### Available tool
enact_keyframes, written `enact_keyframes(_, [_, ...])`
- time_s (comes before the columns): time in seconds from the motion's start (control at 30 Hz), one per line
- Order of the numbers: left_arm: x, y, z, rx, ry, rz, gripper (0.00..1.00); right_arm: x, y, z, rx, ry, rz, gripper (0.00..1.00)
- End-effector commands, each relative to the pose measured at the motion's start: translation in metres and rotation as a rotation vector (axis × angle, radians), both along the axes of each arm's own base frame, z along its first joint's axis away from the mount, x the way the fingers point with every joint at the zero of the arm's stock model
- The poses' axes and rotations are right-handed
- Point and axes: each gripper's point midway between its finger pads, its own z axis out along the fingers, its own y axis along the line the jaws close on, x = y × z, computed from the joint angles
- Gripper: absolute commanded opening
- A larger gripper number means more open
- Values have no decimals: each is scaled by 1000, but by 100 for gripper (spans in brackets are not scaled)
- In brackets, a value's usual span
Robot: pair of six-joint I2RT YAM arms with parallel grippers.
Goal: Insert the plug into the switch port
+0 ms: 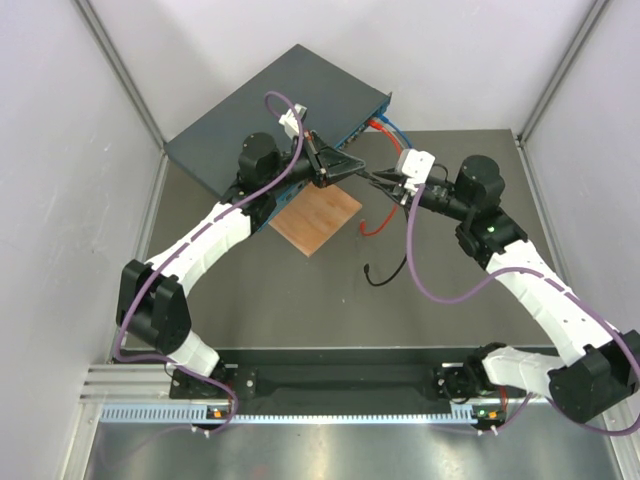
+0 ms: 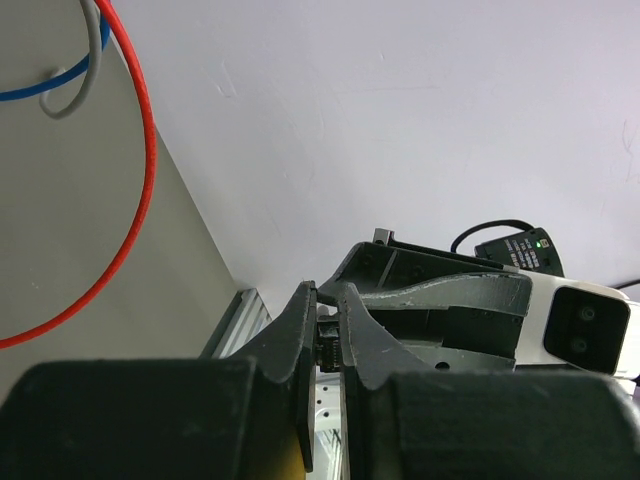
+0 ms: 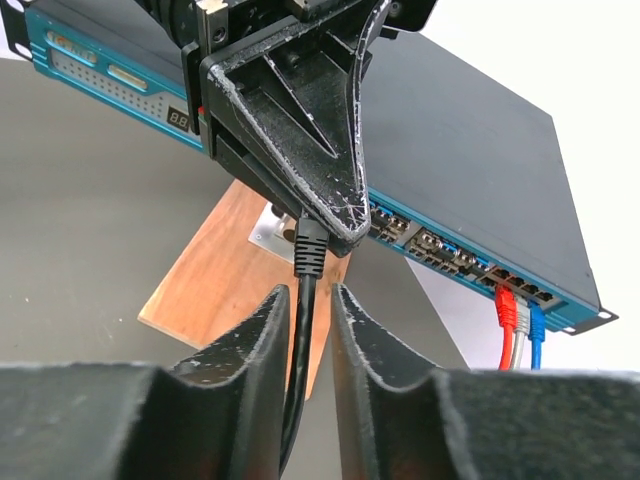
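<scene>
**Plug's pinched in the left gripper, not in a port yet**

Closest in, the right gripper point(image 3: 311, 293) straddles the black cable point(image 3: 299, 335) with its jaws a bit apart and a gap showing on one side, so it's not clamped. Just past it the plug point(image 3: 309, 250) hangs from the closed tips of the left gripper point(image 3: 330, 225). It's above the wooden board point(image 3: 215, 280) and short of the teal port row point(image 3: 440, 245) on the switch point(image 3: 480, 150). I'd guess the plug is light, hard plastic with a breakable clip, and the cable's floppy. So grab the stiff boot right behind the plug, not the cord.
</scene>
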Motion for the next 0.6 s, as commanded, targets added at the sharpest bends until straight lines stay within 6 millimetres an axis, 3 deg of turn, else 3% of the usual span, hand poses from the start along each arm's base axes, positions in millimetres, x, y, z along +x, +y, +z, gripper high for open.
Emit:
enact_keyframes(0.0, [-4, 4, 17, -35, -60, -2, 0, -1, 2, 5, 1, -37, 16, 21])
enact_keyframes(0.4, [-5, 4, 18, -36, -63, -3, 0, 5, 0, -4, -25, -27, -1, 19])
enact_keyframes(0.53, [-4, 4, 16, -33, -60, -2, 0, 5, -1, 0, -15, -24, -2, 1])
enact_keyframes(0.57, [-3, 3, 14, -30, -59, 0, 0, 5, -2, 3, -10, -26, -6, 0])
